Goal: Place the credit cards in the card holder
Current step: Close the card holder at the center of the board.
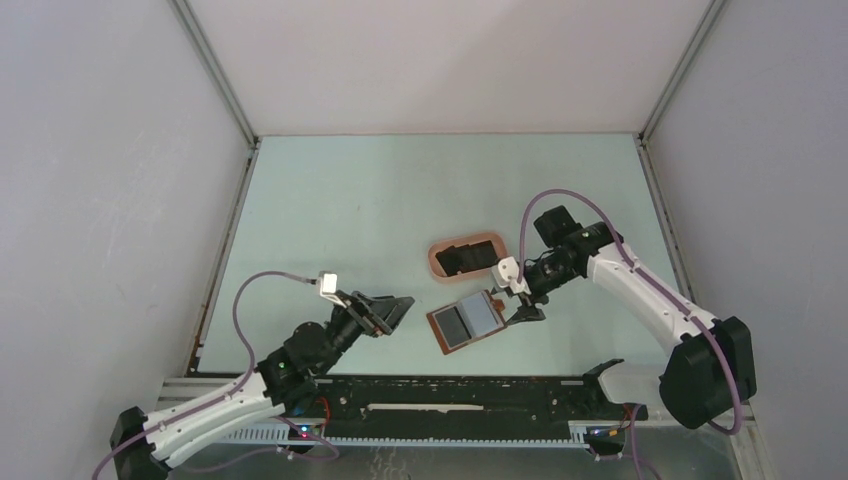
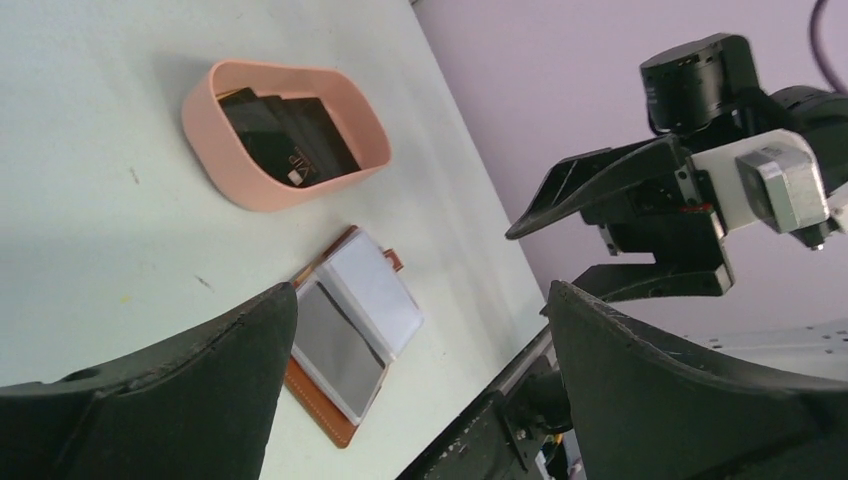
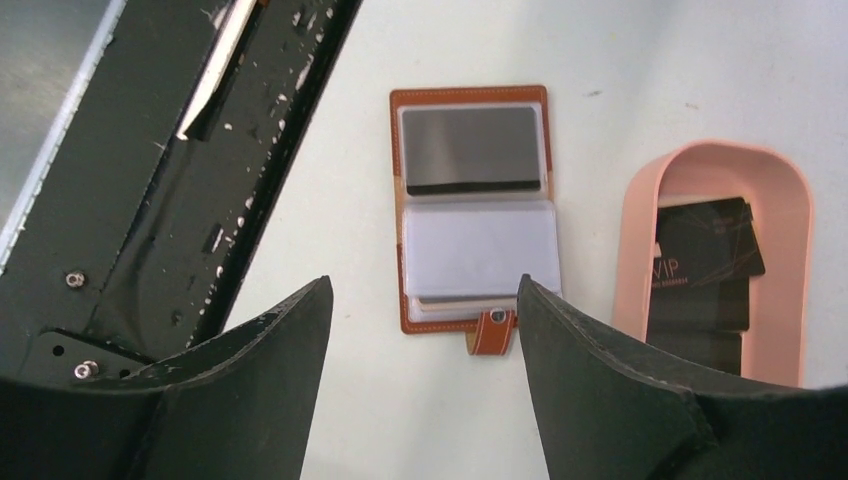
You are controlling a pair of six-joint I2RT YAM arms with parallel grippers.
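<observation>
The card holder [image 1: 466,322] lies open and flat on the table, reddish-brown with clear pockets. One pocket shows a dark card [image 3: 472,150]. It also shows in the left wrist view [image 2: 352,332] and the right wrist view [image 3: 476,240]. Black credit cards [image 1: 466,256] lie in the pink tray; they also show from the left wrist [image 2: 290,135] and the right wrist [image 3: 705,265]. My right gripper [image 1: 511,303] is open and empty, hovering just right of the holder's snap tab [image 3: 490,332]. My left gripper [image 1: 396,310] is open and empty, left of the holder.
A pink oval tray [image 1: 436,258] stands just behind the card holder. A black rail [image 1: 470,393] runs along the table's near edge, close to the holder. White walls enclose the table on three sides.
</observation>
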